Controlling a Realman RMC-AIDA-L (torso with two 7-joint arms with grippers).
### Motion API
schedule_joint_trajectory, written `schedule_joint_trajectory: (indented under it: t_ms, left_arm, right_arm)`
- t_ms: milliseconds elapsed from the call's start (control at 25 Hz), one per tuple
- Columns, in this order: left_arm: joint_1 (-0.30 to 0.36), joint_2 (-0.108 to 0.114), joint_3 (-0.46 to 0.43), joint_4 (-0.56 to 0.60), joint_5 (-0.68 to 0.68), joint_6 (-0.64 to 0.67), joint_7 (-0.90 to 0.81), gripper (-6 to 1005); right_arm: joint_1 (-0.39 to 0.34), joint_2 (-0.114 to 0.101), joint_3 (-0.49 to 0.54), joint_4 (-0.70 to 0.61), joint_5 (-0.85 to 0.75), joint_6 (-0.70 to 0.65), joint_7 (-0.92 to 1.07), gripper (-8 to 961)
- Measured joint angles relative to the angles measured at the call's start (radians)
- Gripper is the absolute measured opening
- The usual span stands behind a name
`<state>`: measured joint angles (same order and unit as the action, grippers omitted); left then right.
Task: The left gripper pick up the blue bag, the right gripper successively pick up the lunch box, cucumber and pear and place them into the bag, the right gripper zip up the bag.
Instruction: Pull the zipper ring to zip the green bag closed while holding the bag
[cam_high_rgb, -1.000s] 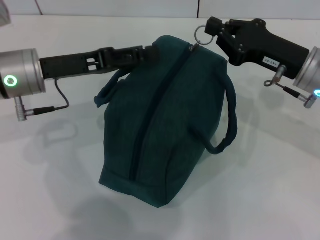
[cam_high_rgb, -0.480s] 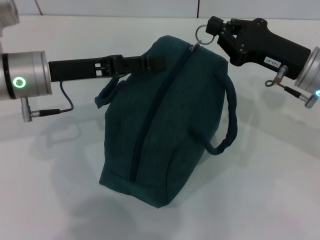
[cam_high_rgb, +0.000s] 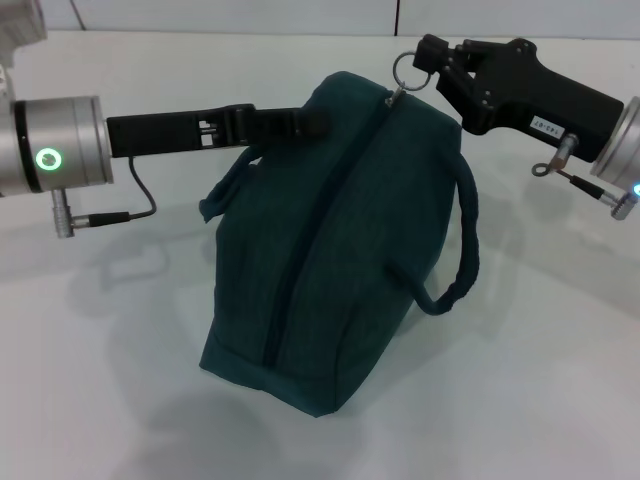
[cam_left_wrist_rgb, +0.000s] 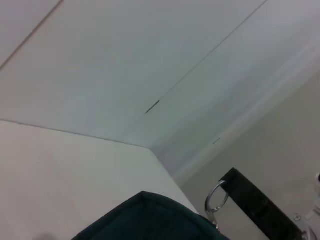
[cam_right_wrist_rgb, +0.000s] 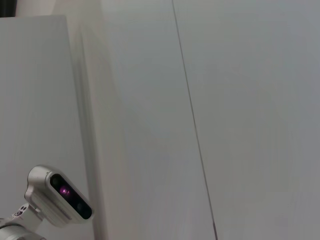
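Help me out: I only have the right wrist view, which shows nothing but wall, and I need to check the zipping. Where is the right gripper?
Observer: The right gripper is at the ring pull, at the far end of the blue bag.
Operator: Does the zipper look closed?
Observer: In the head view the zipper runs shut along the whole top.
Operator: And the left arm?
Observer: The left gripper is against the bag's upper side, above one handle.
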<state>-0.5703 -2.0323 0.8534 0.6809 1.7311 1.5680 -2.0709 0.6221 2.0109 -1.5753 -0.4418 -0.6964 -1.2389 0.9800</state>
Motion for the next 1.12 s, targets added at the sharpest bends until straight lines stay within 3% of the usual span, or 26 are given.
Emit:
schedule_joint_trajectory:
  t_ms: [80,520,1120]
  left_arm:
    - [-0.003,-0.002,0.0,-0.003,-0.001,0.0,0.0,258]
    - [-0.005,-0.01,0.002,-0.005,-0.007,0.004,0.002,86]
    - [-0.015,-0.025,0.024,0.003,-0.039,0.044,0.045,54]
  right_arm:
    - [-0.004,0.0,0.0,0.0,0.0,0.0,0.0,3]
    - [-0.013,0.0,0.015,0.001,0.0,-0.016,0.0,2]
    - [-0.042,-0.003,0.071,0.007,-0.002,-0.031,0.009,1]
